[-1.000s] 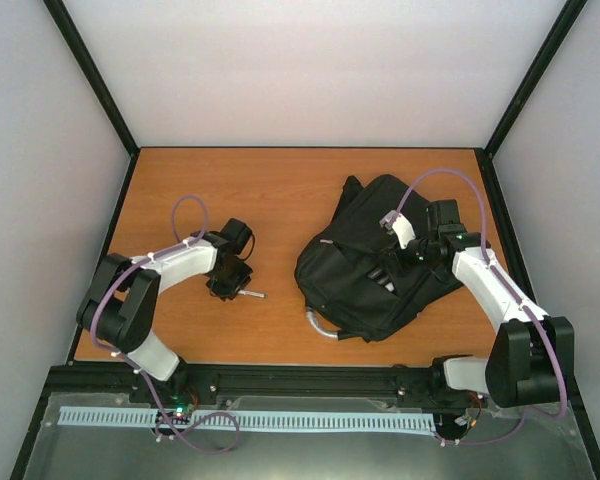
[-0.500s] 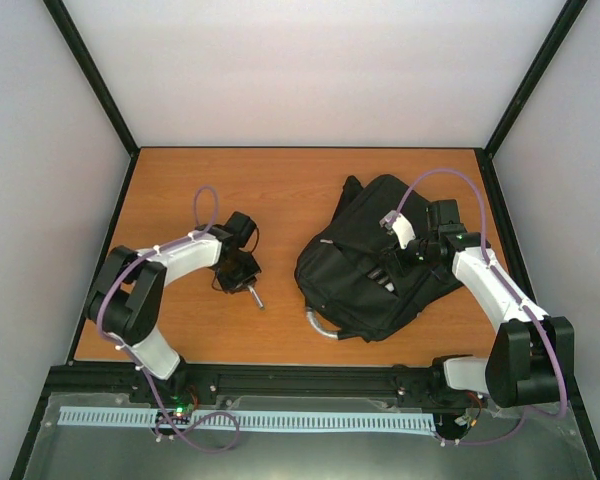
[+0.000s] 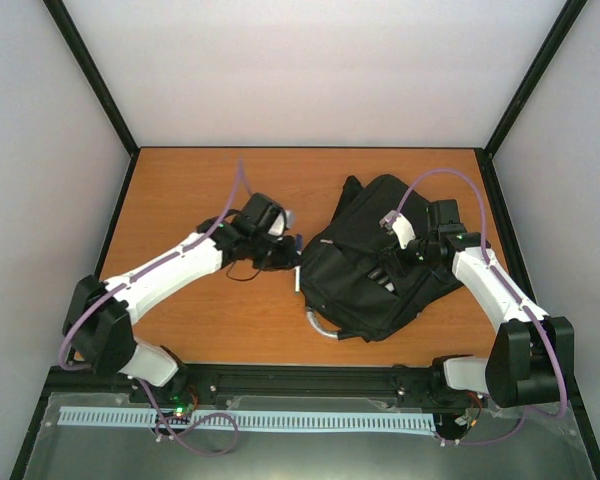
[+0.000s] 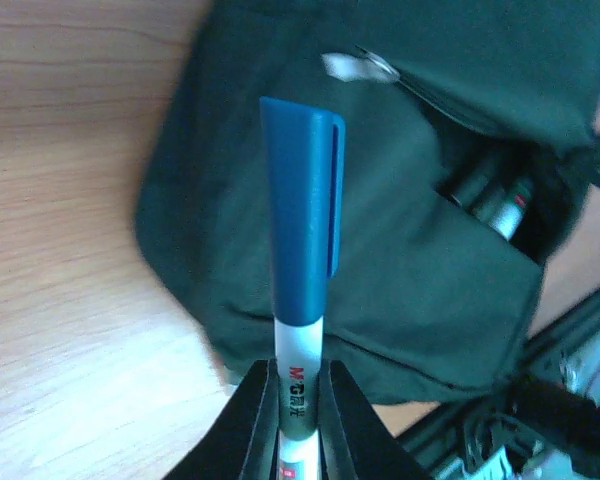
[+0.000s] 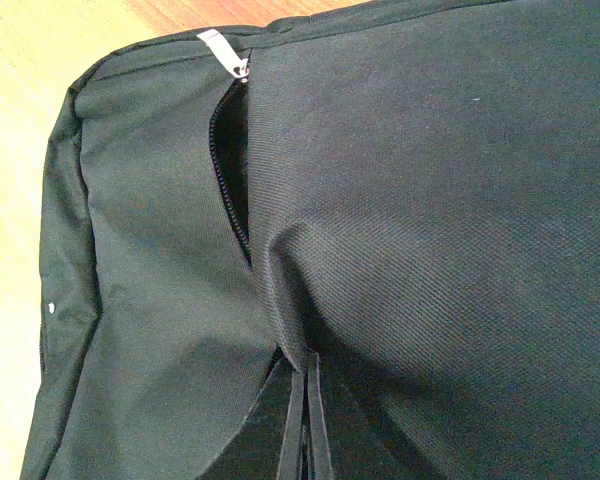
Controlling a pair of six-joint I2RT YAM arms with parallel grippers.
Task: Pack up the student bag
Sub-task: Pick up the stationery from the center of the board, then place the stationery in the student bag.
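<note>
Left jaws clamp a blue-capped pen (image 4: 302,230) with the student bag (image 3: 355,285) just ahead, right jaws pinch its fabric, and imo if that pinch slips the pocket (image 4: 485,195) sags shut and the pen snags.

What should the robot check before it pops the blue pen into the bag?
1. Left gripper shut on the pen: ok.
2. Blue cap on: ok.
3. Student bag pocket open: ok, other pens show inside.
4. Right gripper pinching the bag fabric: ok.
5. Pen over the pocket: not ok, it is at the bag's left edge.
6. Room left in the pocket: cannot tell.
</note>
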